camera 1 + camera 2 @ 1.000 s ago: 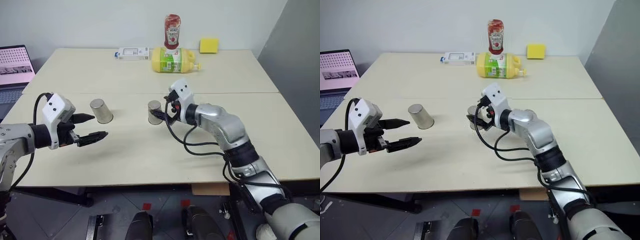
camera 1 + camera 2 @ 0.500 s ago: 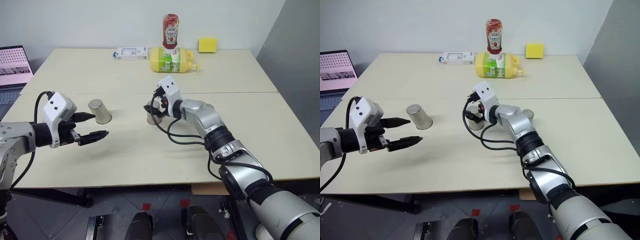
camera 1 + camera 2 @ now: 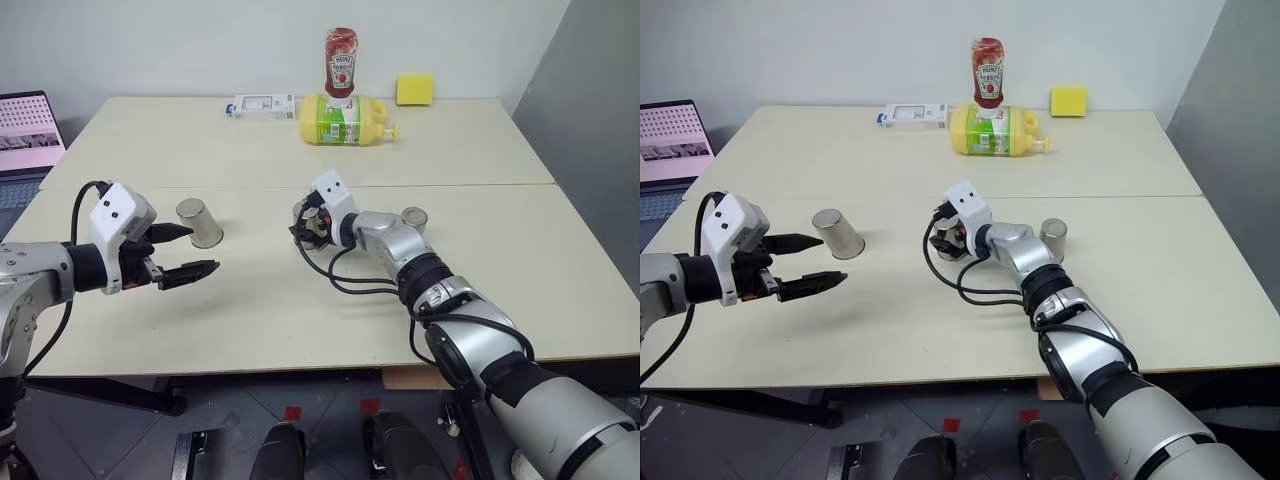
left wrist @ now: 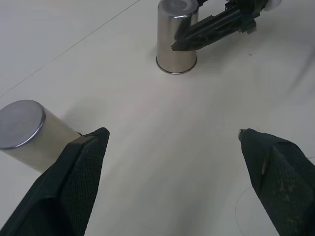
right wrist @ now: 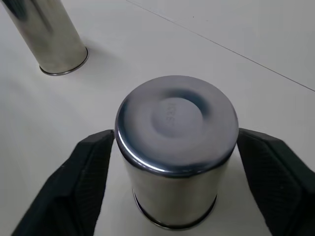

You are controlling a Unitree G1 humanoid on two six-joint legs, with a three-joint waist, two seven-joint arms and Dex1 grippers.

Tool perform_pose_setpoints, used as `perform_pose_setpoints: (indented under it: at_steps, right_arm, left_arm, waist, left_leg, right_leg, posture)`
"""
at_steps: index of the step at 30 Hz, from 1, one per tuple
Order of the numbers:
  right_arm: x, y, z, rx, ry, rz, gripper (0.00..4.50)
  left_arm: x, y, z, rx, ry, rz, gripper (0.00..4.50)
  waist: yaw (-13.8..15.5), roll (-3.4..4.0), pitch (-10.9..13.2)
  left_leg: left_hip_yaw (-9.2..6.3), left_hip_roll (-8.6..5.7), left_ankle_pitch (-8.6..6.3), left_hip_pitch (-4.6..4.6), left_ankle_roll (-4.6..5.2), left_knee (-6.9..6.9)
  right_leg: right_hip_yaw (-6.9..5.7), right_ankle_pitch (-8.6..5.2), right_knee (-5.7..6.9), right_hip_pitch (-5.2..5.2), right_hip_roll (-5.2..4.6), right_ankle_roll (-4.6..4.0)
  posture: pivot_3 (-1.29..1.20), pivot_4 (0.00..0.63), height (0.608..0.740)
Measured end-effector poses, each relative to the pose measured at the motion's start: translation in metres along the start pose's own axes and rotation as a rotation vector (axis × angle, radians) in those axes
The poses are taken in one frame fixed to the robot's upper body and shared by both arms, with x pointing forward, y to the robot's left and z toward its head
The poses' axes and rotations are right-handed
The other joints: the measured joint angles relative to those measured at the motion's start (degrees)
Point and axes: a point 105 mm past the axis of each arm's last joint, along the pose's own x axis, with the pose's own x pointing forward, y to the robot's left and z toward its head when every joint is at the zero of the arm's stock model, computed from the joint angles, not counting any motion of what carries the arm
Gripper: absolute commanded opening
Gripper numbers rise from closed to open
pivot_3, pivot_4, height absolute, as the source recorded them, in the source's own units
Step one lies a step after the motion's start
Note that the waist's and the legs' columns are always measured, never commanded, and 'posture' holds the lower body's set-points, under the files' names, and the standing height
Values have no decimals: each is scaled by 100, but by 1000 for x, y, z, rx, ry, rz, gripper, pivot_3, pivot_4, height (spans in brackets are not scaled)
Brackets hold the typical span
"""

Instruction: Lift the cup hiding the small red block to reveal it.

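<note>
While the middle cup (image 5: pixel 174 152) stands upside down on the table (image 3: pixel 300 310), the right gripper (image 5: pixel 174 142) brackets it, one black finger on each side of the wall. In the right wrist view both fingers (image 5: pixel 86 177) sit at or right against the metal, so the jaws look closed onto the cup or nearly so; I can't tell if the squeeze is firm yet. Cup rim looks flat on the tabletop, not lifted. From the head camera the right gripper (image 3: pixel 312 222) hides most of that cup.

Two more identical cups, all inverted: one toward the robot's left (image 3: pixel 199 221), one toward its right (image 3: pixel 413 218), just beside the right forearm. Left gripper (image 3: pixel 180 252) hovers near the left cup, jaws spread wide, holding nothing; the left wrist view shows its fingers (image 4: pixel 81 169) apart with that cup beside one of them.

The small red block isn't showing, so it's presumably under one of the cups; which one can't be told from here.

Progress: approach done, grasp on the middle cup about set. Left to do: firm up the grip, lift straight up, see whether the block is under it. If not, the other cups remain.

Background, far side of table: ketchup bottle (image 3: pixel 341 62), yellow bottle lying down (image 3: pixel 345 118), yellow sponge (image 3: pixel 416 89), white box (image 3: pixel 264 105). Laptop (image 3: pixel 28 135) off to the left.
</note>
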Motion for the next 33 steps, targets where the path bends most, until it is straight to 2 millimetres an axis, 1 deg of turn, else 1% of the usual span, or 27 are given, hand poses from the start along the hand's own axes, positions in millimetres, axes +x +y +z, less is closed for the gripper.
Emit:
perform_pose_setpoints:
  at_steps: [2,3,6,9,11,13,15,16,18,21,23,24,28,29,33]
  right_arm:
    - [1,1,0,1,-3,2,2694]
    - [1,1,1,3,-7,3,2613]
    - [1,3,2,16,-14,13,2600]
    - [0,7,14,21,-53,30,2600]
    - [-6,7,29,21,-109,36,2600]
    - [-17,5,43,20,-164,38,2600]
    - [-35,-1,50,3,-197,23,2600]
    - [-45,-6,48,-8,-197,5,2600]
    - [-58,-17,34,-6,-155,-35,2600]
    - [-68,-23,8,9,-73,-60,2600]
    - [-70,-26,-8,26,-20,-74,2600]
    - [-70,-26,-12,32,-7,-76,2600]
    - [-69,-27,-15,16,8,-96,2600]
    - [-68,-28,-16,14,13,-103,2950]
    - [-66,-28,-18,21,9,-110,3854]
  left_arm:
    - [0,0,0,0,0,0,4500]
    - [0,0,0,0,0,0,4500]
    - [1,0,1,5,-1,-3,4500]
    - [3,-1,2,6,-4,-8,4500]
    - [3,-1,2,4,-5,-9,4500]
    - [3,-2,3,4,-7,-12,4500]
    - [4,-3,4,6,-9,-17,4500]
    - [4,-3,4,6,-10,-18,4500]
    - [5,-3,4,6,-10,-21,4500]
    - [6,-4,8,15,-16,-30,4500]
    - [9,-5,9,20,-17,-38,4500]
    - [10,-6,9,21,-17,-43,4500]
    - [15,-7,14,32,-29,-60,4500]
    - [15,-7,14,33,-29,-63,4500]
    - [17,-9,13,28,-23,-75,4500]
  waist:
    - [0,0,0]
    - [0,0,0]
    - [0,0,0]
    - [-3,1,1]
    - [2,2,1]
    - [23,2,1]
    - [54,1,0]
    - [70,0,0]
    - [71,0,0]
    - [41,0,0]
    - [19,2,1]
    - [6,2,1]
    - [-34,2,1]
    - [-32,2,1]
    - [-25,2,1]
  left_leg:
    - [0,0,0,0,0,0]
    - [0,0,0,0,0,0]
    - [-1,0,0,0,0,0]
    - [-2,0,0,-1,0,0]
    - [-8,0,0,-6,0,1]
    - [-14,-2,0,-11,0,2]
    - [-17,-5,0,-13,-1,2]
    - [-16,-7,0,-13,-1,2]
    - [-13,-8,0,-12,-1,2]
    - [-13,-4,0,-6,0,3]
    - [-12,-4,0,-4,0,3]
    - [-12,-3,0,-4,0,4]
    - [-9,0,0,-1,0,2]
    - [-9,0,0,-2,0,2]
    - [-7,-2,0,-7,0,2]
  right_leg:
    - [0,0,0,0,0,0]
    - [0,0,0,1,0,0]
    - [-1,0,0,0,0,0]
    - [-1,0,0,0,0,0]
    - [-5,0,0,-1,0,0]
    - [-11,0,-2,-1,-2,0]
    - [-13,0,-4,1,-5,0]
    - [-13,0,-4,2,-7,0]
    - [-10,0,-5,1,-7,1]
    - [-9,-5,0,1,-2,7]
    - [-7,-13,4,0,0,22]
    - [-7,-13,6,0,1,22]
    - [-4,-12,6,-1,4,21]
    - [-5,-12,6,-1,4,21]
    - [-3,-10,-1,-1,2,18]
  posture:
    - [0,150,740]
    - [0,150,740]
    - [0,150,740]
    - [0,150,740]
    - [0,150,740]
    - [0,150,740]
    - [0,150,740]
    - [0,150,740]
    - [0,150,740]
    - [0,150,740]
    - [0,150,740]
    - [0,150,740]
    - [0,150,740]
    - [0,150,740]
    - [0,150,740]
